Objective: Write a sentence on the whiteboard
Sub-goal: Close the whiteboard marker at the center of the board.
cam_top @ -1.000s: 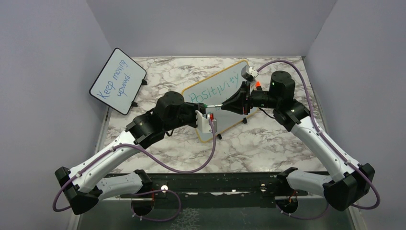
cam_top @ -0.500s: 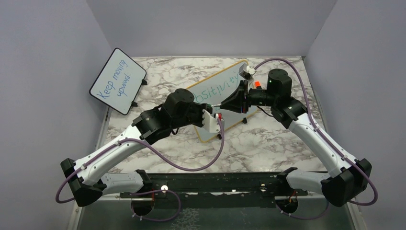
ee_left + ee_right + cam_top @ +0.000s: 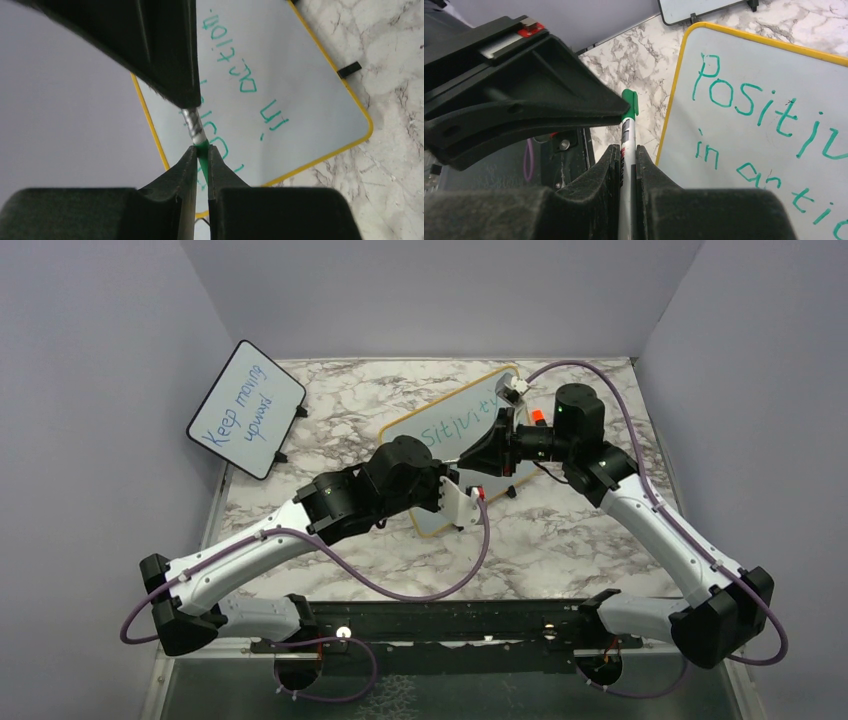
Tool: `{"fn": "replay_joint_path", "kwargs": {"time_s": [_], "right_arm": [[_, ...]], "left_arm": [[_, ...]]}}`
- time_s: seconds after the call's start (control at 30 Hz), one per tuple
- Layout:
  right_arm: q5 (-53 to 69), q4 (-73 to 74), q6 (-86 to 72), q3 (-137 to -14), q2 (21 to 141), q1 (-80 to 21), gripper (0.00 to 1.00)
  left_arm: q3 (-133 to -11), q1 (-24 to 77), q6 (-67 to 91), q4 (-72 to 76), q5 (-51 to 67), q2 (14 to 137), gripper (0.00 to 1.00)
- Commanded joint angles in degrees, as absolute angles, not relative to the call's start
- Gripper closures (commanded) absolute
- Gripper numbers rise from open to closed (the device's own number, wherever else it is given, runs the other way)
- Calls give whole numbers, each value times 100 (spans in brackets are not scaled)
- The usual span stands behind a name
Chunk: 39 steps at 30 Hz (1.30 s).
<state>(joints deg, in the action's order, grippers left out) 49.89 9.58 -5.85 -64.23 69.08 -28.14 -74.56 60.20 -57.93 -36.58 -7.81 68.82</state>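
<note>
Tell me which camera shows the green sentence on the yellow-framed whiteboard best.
Right wrist: the sentence reads large and nearly upright, though cut off at the edge. Left wrist shows it turned around and partly hidden. Top external shows only a small "sitivity".

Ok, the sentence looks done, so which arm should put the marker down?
Right, probably. The right gripper is shut on the barrel of the marker, so it carries it; the left gripper only pinches the green cap at its tip, and should let go first.
</note>
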Motion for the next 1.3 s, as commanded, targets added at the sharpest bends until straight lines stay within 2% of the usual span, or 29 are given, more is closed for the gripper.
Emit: {"fn": "replay_joint_path", "kwargs": {"time_s": [0.0,0.23,0.37,0.63,0.73,1.07,1.27], "right_arm": [[4756,877,-764,-6508,7146,-3009,100],[4542,1156,-818,-6521,7148,-3026,100],[4011,1163,-794,-6355,6921,-3015,100],[4355,761,-863,-6018,6763,-3015,100],[4442,660,-910,-5938,6733,-3017,100],[4769,572,-1052,-5832,6571,-3015,100],[5000,463,-1157,-5807,6548,-3016,100]], "left_arm": [[-7816,6421,-5860,-2688,-270,6984,100],[-7758,6475,-5791,-2593,-450,6954,100],[-7531,6466,-5538,-2617,-744,6618,100],[-7308,6441,-4573,-3534,-1488,6176,60],[-7115,6375,-4274,-3678,-1389,6101,53],[-6780,6129,-4111,-3698,-1226,6183,49],[-6804,5645,-4105,-3407,-612,6364,49]]}}
